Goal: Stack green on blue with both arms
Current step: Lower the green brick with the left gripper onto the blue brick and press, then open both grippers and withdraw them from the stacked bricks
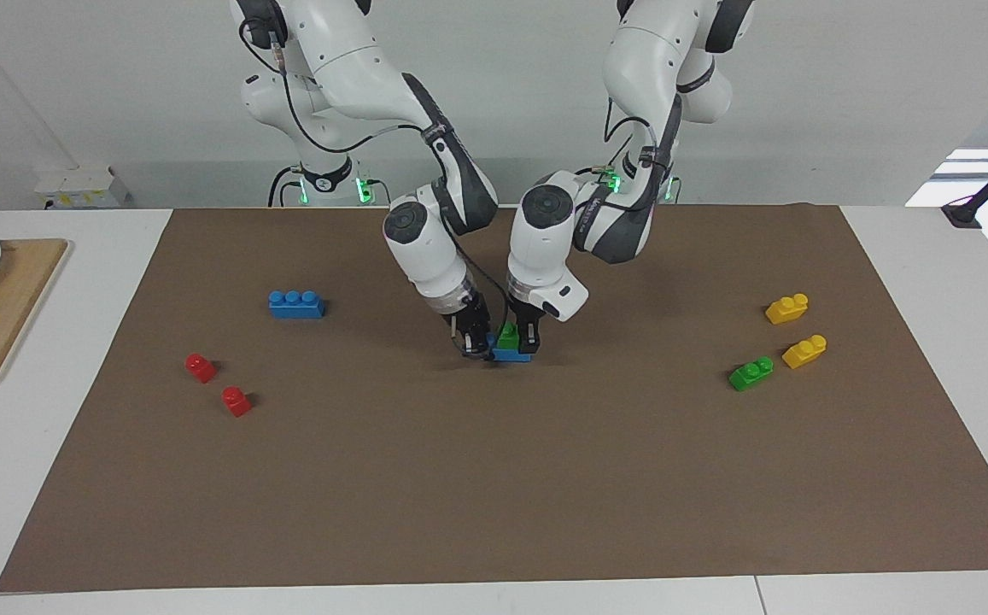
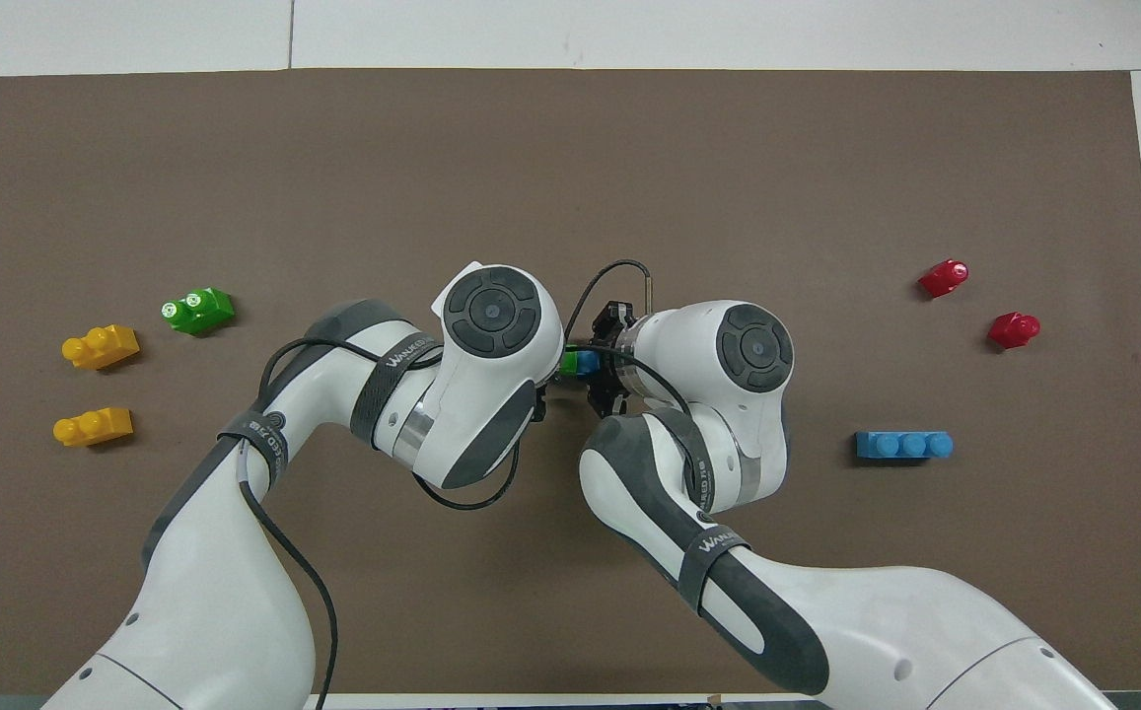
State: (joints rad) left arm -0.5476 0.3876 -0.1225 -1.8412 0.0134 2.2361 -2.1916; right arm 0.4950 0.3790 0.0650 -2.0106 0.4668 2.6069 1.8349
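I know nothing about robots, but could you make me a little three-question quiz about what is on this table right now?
1. True or false: the green brick sits on a blue brick between the two grippers.
2. How many yellow bricks lie on the brown mat?
3. Which arm's end of the table holds the two red bricks? A) left arm's B) right arm's

Key:
1. True; the left gripper and right gripper flank the stack.
2. Two.
3. B.
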